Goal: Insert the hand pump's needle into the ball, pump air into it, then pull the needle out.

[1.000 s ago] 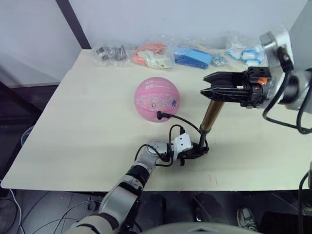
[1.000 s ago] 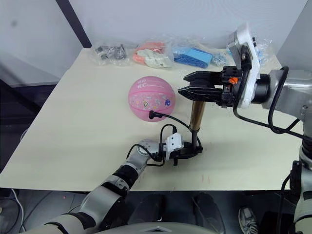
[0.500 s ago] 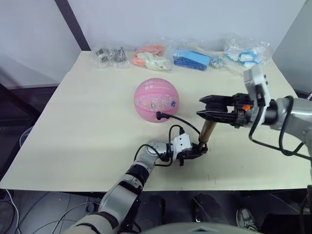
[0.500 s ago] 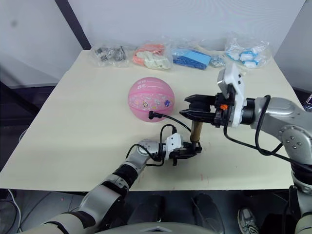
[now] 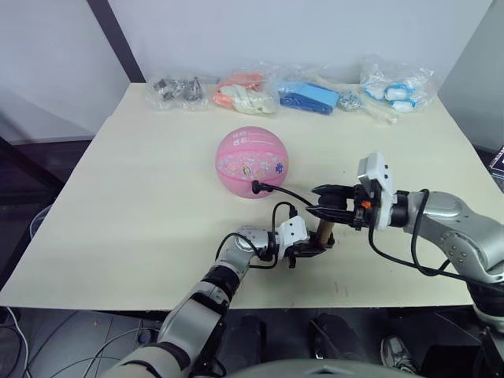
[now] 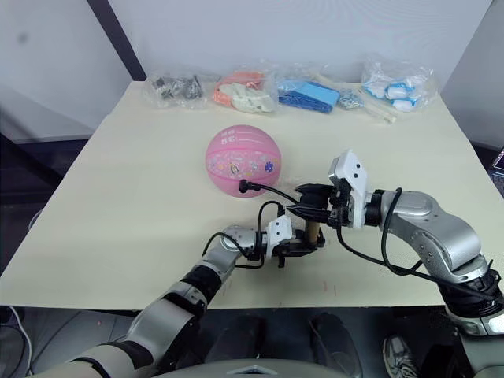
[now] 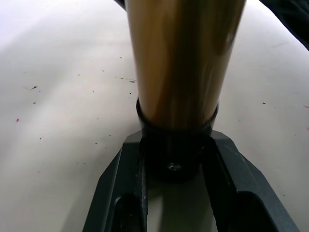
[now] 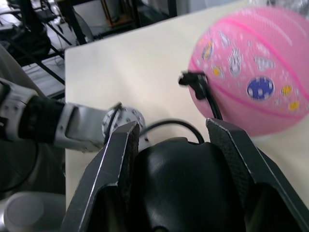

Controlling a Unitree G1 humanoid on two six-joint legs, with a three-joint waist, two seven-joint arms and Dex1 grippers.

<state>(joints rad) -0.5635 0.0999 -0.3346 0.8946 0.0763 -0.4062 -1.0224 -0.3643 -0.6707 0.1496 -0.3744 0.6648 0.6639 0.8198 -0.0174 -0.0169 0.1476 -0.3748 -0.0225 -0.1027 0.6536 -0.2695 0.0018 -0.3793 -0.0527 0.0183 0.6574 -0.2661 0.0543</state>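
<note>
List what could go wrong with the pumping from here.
1. The right gripper is pressing the handle of the pump down; the left gripper pinches just the narrow base cap, so an off-axis push might tip the barrel.
2. The hose arcs to the needle in the ball, which nothing steadies. A tug could roll the ball or work the needle loose.

The ball (image 5: 253, 163) sits on my table (image 5: 118, 205), round and pink, with small cartoon prints and pale seam lines. The hand pump (image 5: 322, 231) stands upright just beside it, gold-bronze barrel over a black base cap. Its thin black hose (image 5: 287, 194) curves up to the ball's near side and plugs in there.
</note>
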